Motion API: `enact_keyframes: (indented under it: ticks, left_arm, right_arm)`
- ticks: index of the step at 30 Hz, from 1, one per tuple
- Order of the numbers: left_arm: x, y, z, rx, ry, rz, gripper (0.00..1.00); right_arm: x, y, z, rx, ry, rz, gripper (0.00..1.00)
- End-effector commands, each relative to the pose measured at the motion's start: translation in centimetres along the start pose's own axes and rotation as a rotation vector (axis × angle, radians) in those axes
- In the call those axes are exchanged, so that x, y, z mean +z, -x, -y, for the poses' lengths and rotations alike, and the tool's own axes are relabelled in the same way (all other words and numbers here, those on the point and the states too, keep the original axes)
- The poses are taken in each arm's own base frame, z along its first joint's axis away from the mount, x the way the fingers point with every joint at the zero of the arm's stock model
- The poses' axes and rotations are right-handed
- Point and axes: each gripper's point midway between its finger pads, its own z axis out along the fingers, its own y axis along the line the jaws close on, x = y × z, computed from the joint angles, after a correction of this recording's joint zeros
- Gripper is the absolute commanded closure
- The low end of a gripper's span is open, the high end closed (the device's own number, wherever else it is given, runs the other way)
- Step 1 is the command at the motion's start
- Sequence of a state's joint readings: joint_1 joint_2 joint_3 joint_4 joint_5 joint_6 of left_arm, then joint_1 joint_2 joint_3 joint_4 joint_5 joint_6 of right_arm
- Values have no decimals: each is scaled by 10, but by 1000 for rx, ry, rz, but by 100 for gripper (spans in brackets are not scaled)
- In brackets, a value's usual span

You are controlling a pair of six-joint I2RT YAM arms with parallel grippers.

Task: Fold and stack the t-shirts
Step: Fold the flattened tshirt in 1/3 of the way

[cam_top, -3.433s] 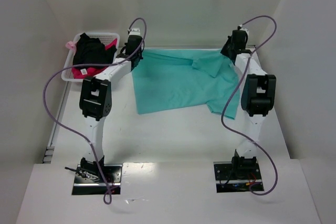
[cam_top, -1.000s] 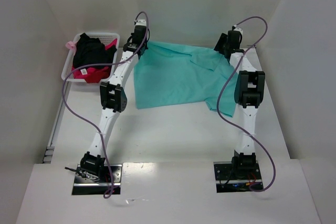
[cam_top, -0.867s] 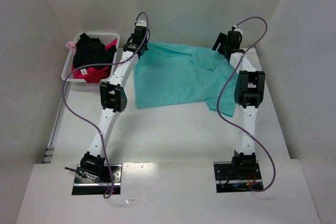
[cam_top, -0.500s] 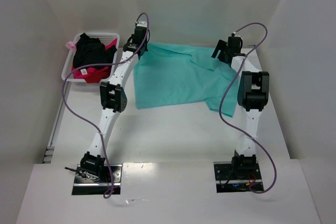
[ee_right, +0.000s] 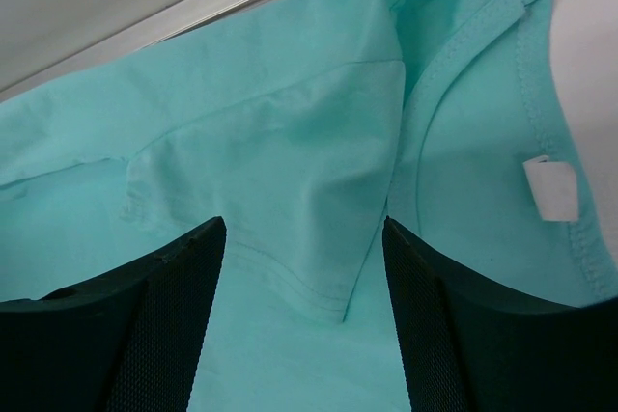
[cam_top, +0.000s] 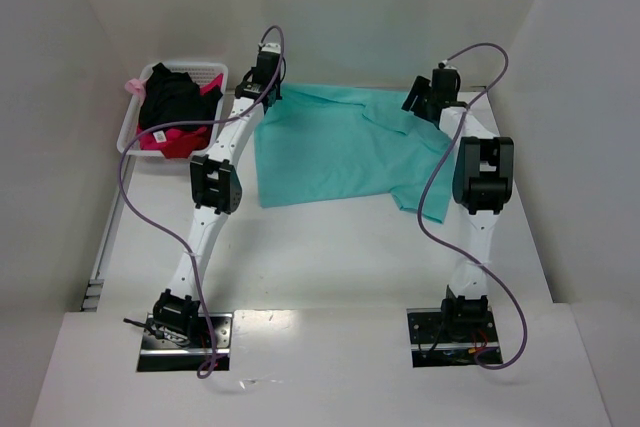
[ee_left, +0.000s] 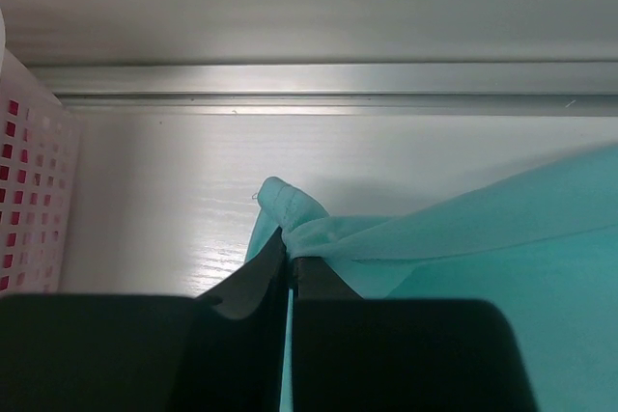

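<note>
A teal t-shirt point(cam_top: 340, 147) lies spread at the back of the table. My left gripper point(cam_top: 268, 87) is shut on the shirt's far left corner point(ee_left: 290, 224), which bunches between the jaws. My right gripper point(cam_top: 422, 99) hovers open over the far right part of the shirt; its fingers point(ee_right: 174, 296) straddle a folded sleeve point(ee_right: 319, 190) next to the neckline with a white label point(ee_right: 552, 190). Nothing is gripped between them. More t-shirts, black and pink point(cam_top: 170, 107), sit heaped in a white basket point(cam_top: 130, 132) at the back left.
A metal rail point(ee_left: 319, 84) runs along the back wall just beyond the shirt. The basket's perforated side point(ee_left: 29, 200) stands close on the left of my left gripper. White walls enclose the table on three sides.
My right gripper has let go of the shirt and shifted a little left over the folded sleeve. The left arm has stretched to the back and now holds still with the corner.
</note>
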State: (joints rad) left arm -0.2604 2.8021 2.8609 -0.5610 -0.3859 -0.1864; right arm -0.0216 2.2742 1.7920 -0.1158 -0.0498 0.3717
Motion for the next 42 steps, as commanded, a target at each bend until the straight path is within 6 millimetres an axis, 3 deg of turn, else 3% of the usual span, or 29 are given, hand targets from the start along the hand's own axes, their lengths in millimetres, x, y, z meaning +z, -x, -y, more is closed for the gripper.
enact_keyframes:
  ticks: [1,6,9,12,31,34,42]
  left_arm:
    - [-29,44,0,-15,-30,74,100]
    - [-28,38,0,1,-28,55,100]
    - [-31,42,1,-2,-38,63,100]
    - [-35,47,0,-5,-39,71,100]
    - [-32,40,0,1,-37,54,100]
    - [-32,40,0,1,-37,54,100]
    - [-32,40,2,2,-46,53,100]
  right_arm:
    - [-7,1,-14,3,25,4,29]
    - [-1,-17,-12,9,16,-35,29]
    - [0,-15,-8,9,-7,-25,30]
    - [3,-26,-2,18,-31,-47,30]
    - [15,-50,5,40,-33,-97,37]
    - [19,-61,10,42,-48,-129,37]
    - [23,-61,10,42,-49,-132,42]
